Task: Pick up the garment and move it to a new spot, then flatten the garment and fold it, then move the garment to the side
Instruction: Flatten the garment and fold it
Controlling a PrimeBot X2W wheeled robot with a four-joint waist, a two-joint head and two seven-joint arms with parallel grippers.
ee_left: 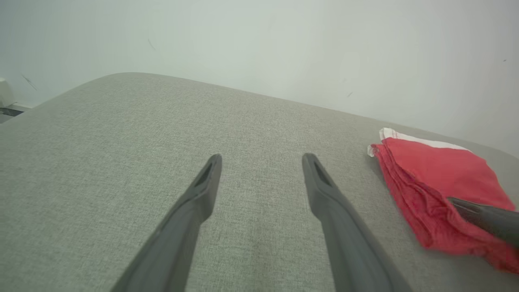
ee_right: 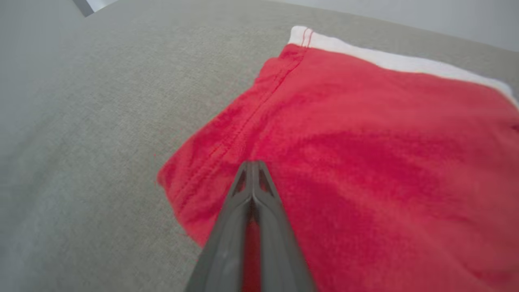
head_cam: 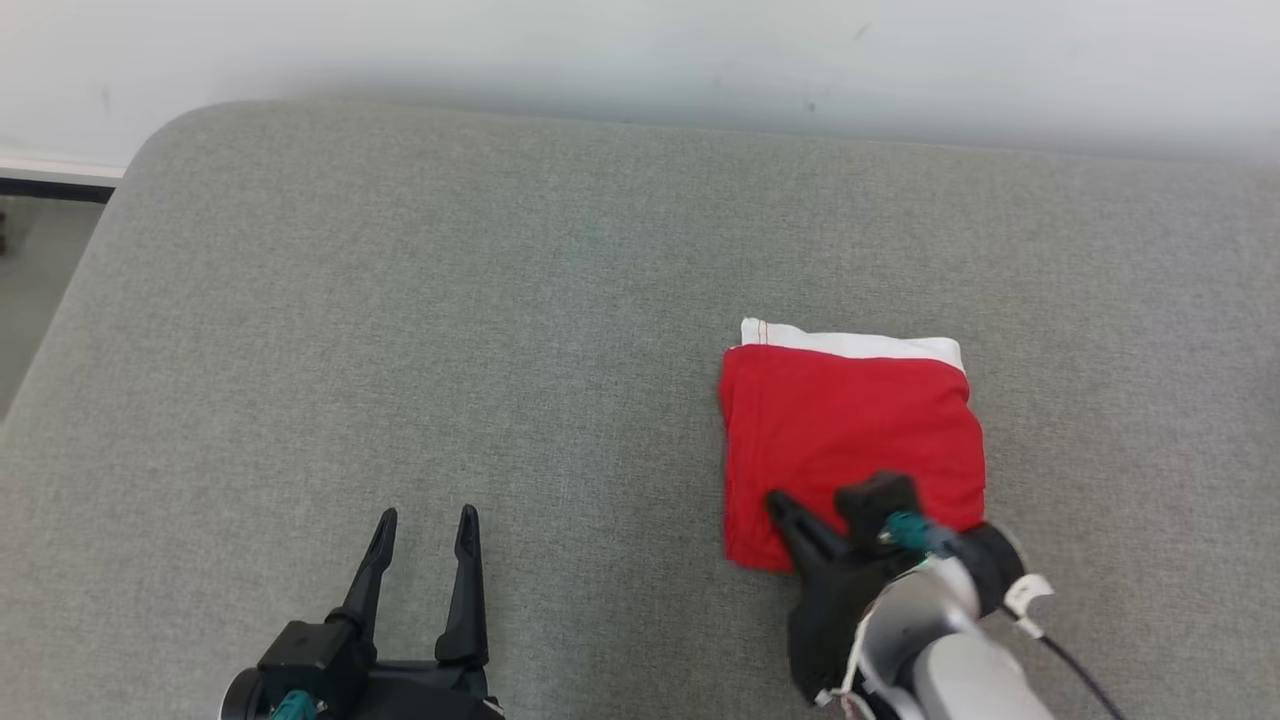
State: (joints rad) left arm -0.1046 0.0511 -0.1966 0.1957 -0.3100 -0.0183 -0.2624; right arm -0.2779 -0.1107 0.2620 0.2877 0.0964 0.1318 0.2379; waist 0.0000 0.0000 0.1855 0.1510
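Two arms: my right gripper (head_cam: 780,508), the nearer, is shut on nothing over the near-left part of the folded red cloth garment with white far band (head_cam: 850,420), lying right of centre on the grey upholstered surface (head_cam: 500,300); left gripper (head_cam: 427,515) spread, well apart leftward.

You're looking down on a broad tabletop (head_cam: 400,300) covered in grey woven fabric. It runs from the near edge back to the far wall and off the right side. Its far left corner (head_cam: 170,125) is rounded. Behind it stands a pale wall (head_cam: 640,50), plain but for a few small dark marks (head_cam: 812,104). At the far left, along the foot of the wall, you can see a dark strip (head_cam: 55,187), and nearer than that a patch of dull grey floor (head_cam: 35,270). In the left wrist view a pale object (ee_left: 5,92) is cut off at the left edge; you can't tell what it is.
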